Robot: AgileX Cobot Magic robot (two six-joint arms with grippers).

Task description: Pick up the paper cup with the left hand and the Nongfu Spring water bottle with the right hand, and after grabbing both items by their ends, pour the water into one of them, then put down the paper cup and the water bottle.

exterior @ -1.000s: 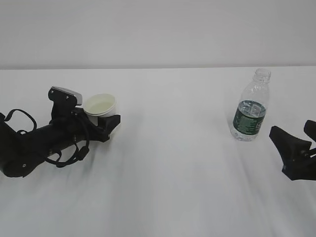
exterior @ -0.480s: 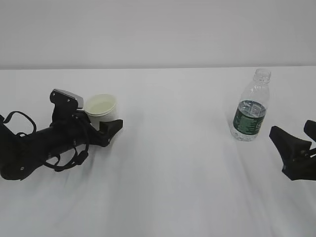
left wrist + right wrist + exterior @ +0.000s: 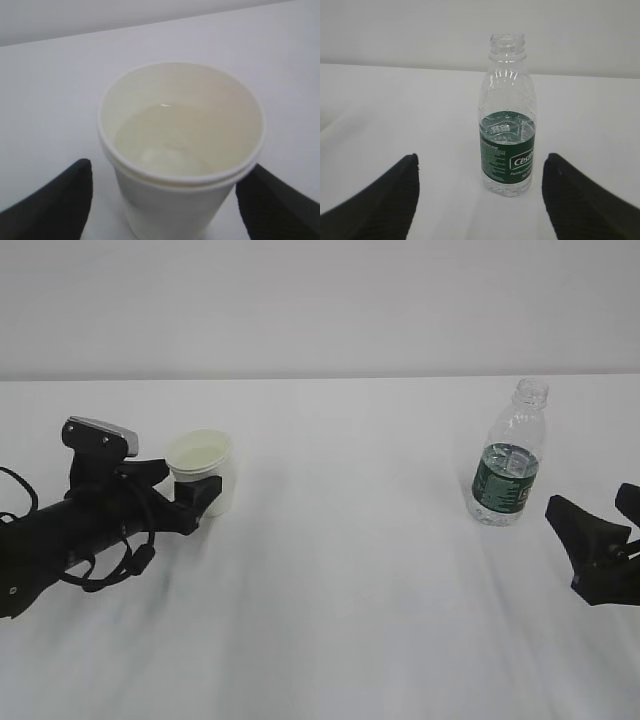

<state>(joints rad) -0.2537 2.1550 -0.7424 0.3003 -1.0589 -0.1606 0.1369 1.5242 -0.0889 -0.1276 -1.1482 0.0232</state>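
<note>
The white paper cup [image 3: 207,478] stands upright on the table at the left, with clear water [image 3: 165,142] in its cream inside. My left gripper [image 3: 185,490] is open, one black finger on each side of the cup [image 3: 170,210] and a gap between each finger and the cup wall. At the right the Nongfu Spring water bottle [image 3: 508,465] stands upright and capless, with some water [image 3: 507,125] at label height. My right gripper [image 3: 592,506] is open, a short way in front of the bottle [image 3: 507,140], touching nothing.
The white table [image 3: 350,570] runs back to a plain white wall [image 3: 320,300]. A wide stretch of bare tabletop lies between cup and bottle. The left arm's looped cables [image 3: 100,565] hang close to the table.
The left arm has drawn back to the left and its jaws have widened; the cup stays standing on the table. The right arm and bottle have not moved.
</note>
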